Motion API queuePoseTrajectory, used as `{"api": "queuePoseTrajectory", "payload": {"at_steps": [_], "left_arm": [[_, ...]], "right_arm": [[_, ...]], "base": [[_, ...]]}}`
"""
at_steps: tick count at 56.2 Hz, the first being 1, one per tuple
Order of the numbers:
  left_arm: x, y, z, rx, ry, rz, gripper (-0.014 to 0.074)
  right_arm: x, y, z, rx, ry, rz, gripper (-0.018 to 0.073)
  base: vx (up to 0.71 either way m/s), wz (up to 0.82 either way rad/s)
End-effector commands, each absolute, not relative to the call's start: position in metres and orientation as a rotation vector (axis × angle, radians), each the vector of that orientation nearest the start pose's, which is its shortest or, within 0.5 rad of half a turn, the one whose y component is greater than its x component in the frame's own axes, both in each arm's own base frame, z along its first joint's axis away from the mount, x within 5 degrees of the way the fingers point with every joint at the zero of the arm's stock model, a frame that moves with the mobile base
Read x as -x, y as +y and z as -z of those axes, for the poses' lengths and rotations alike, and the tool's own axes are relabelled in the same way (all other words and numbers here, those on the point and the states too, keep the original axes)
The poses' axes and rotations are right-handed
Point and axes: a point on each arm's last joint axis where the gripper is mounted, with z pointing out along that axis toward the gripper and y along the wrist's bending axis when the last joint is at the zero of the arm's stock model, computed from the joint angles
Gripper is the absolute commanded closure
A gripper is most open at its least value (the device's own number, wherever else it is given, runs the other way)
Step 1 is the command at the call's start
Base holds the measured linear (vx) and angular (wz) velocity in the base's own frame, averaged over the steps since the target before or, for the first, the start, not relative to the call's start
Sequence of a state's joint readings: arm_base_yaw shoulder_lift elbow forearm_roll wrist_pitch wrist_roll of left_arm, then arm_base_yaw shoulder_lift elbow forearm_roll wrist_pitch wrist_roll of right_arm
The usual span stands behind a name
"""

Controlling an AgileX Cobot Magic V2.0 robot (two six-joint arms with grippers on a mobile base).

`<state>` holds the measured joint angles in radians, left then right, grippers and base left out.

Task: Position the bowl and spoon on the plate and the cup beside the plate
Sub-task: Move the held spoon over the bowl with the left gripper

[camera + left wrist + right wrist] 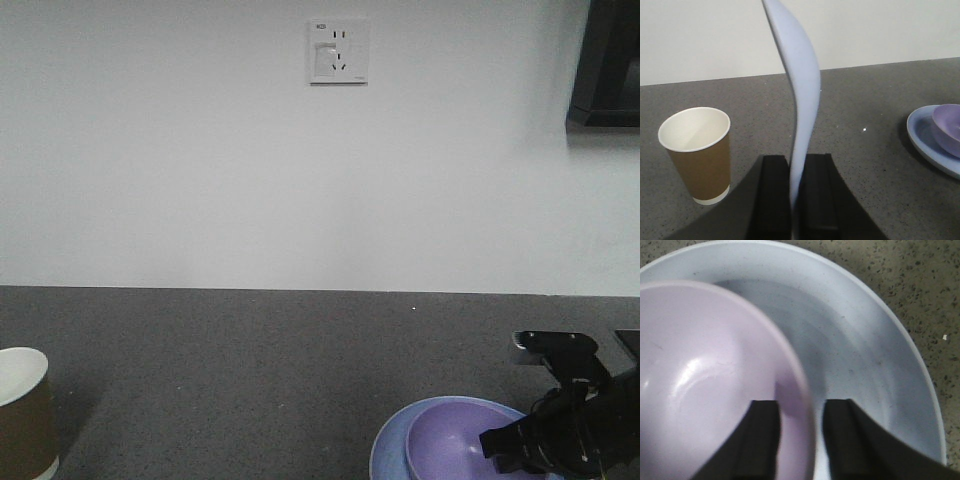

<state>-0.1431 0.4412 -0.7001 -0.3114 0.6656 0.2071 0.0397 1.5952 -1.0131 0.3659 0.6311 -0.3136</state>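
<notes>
Right gripper [801,411] sits over the bowl [705,385], one finger inside and one outside the rim. The fingers are apart with gaps either side, so it's not pinching. The bowl looks set down off-centre on the plate [875,355], which leaves a bare crescent beyond the outer finger. Left gripper [796,167] is clamped on the spoon [802,75], which stands upright out of the fingers. The cup [697,150] stands ahead-left of it, with plate and bowl well off to its right. Step in hand is probably letting go of the bowl. Best to lift straight up so neither finger drags the rim. The spoon should go low onto the bare crescent before the left fingers open, and the swing should stay clear of the cup.
</notes>
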Motion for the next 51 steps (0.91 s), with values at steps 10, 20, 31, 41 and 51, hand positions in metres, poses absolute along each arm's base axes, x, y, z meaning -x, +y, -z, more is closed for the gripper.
{"api": "queuePoseTrajectory", "payload": {"at_steps": [10,20,31,41,51], "left_arm": [[-0.074,-0.028,-0.370,-0.195,1.787,0.328,0.0596],[-0.073,-0.028,-0.372,-0.198,1.788,0.330,0.0596],[-0.091,-0.032,-0.393,-0.328,1.862,0.256,0.0596],[-0.141,-0.045,-0.421,-0.497,1.981,0.254,0.0596],[-0.207,-0.076,-0.426,-0.645,2.114,0.426,0.0596]], "right_arm": [[-0.313,0.032,-0.265,0.150,2.492,-0.270,-0.0099],[-0.290,0.031,-0.305,0.171,2.368,-0.254,-0.0126],[-0.242,0.031,-0.357,0.187,2.222,-0.271,-0.0090],[-0.198,0.029,-0.394,0.209,2.073,-0.254,-0.0057],[-0.163,0.027,-0.416,0.222,1.952,-0.229,-0.0033]], "base": [[0.00,0.00],[0.00,0.00],[0.00,0.00],[0.00,0.00],[0.00,0.00]]}}
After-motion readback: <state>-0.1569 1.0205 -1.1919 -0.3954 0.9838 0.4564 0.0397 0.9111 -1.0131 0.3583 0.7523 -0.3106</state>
